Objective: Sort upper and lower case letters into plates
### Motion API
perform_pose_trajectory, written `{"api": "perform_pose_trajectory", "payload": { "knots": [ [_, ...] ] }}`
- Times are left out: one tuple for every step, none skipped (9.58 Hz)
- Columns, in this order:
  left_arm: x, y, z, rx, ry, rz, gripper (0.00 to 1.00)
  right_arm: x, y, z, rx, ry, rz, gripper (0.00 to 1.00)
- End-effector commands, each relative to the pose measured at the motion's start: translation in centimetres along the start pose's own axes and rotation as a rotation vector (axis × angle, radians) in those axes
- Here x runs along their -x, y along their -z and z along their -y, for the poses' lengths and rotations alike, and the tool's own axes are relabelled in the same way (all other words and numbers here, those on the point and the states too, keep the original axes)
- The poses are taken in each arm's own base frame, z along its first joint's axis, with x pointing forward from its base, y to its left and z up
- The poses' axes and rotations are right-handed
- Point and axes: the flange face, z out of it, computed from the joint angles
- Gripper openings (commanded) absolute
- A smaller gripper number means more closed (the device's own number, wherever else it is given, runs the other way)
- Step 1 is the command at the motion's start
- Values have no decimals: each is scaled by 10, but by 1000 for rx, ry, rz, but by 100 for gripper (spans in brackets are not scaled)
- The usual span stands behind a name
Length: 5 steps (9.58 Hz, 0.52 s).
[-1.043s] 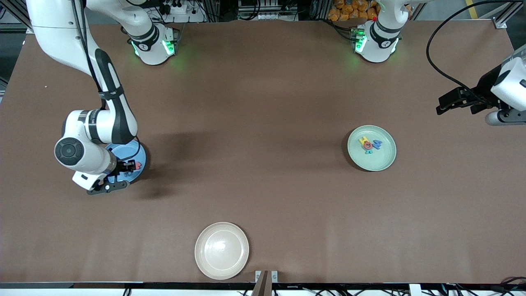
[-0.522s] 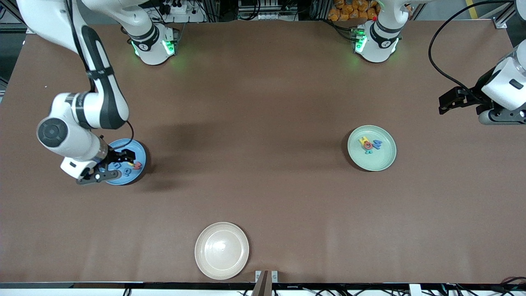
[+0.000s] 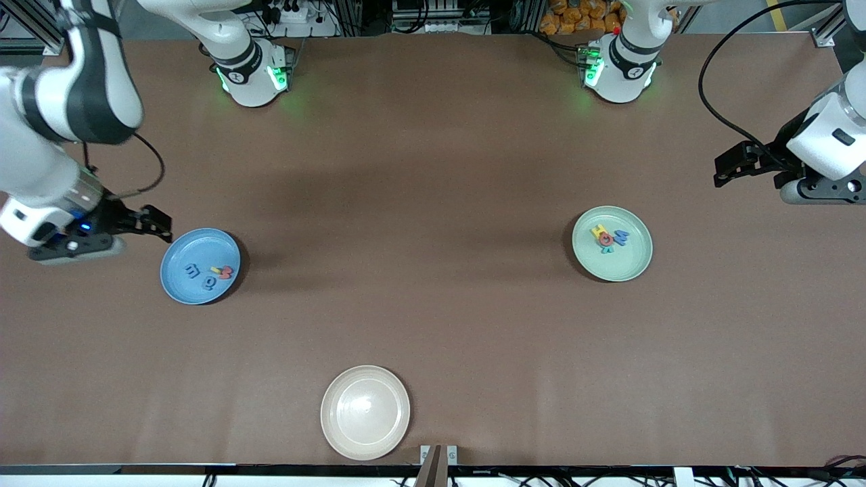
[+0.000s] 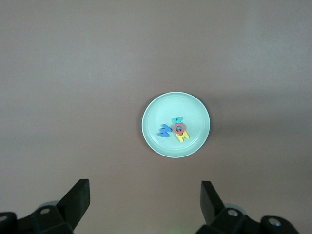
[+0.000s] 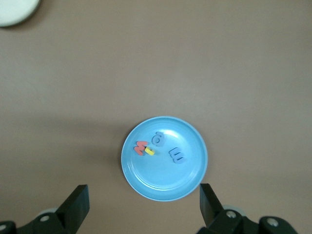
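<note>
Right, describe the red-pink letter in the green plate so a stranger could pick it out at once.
Start at the pale green plate toward the left arm's end of the table. Four small letters sit bunched in its middle. The red-pink letter is the round ring-like one at the heart of the bunch, touching the yellow letter and the blue letter, and the only red-pink one there.

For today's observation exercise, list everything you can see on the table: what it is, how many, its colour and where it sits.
Blue plate: one, toward the right arm's end of the table.
Green plate: one, pale mint, toward the left arm's end.
White plate: one, cream, nearest the front camera.
Letters in the blue plate: four; blue, red, yellow.
Letters in the green plate: four; yellow, red, blue, teal.
Right gripper: open, beside the blue plate.
Left gripper: open, above the table's end.
</note>
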Motion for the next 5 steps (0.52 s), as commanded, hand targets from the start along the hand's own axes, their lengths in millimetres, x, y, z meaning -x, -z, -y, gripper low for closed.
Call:
{"api": "perform_pose_trajectory", "payload": {
  "knots": [
    [2,9,-3,17,11,5,100,-9,64,-19,9,-26,-16,100],
    [3,9,-1,17,14,8,100,-8,91,-21,5,-32,-22,100],
    [3,9,-1,17,14,11,100,-4,120,-22,2,-43,-2,100],
    [4,8,-1,17,14,17,100,0,147,-22,0,-58,8,100],
    [4,8,-1,16,14,23,100,3,161,-22,5,-61,14,100]
  ]
}}
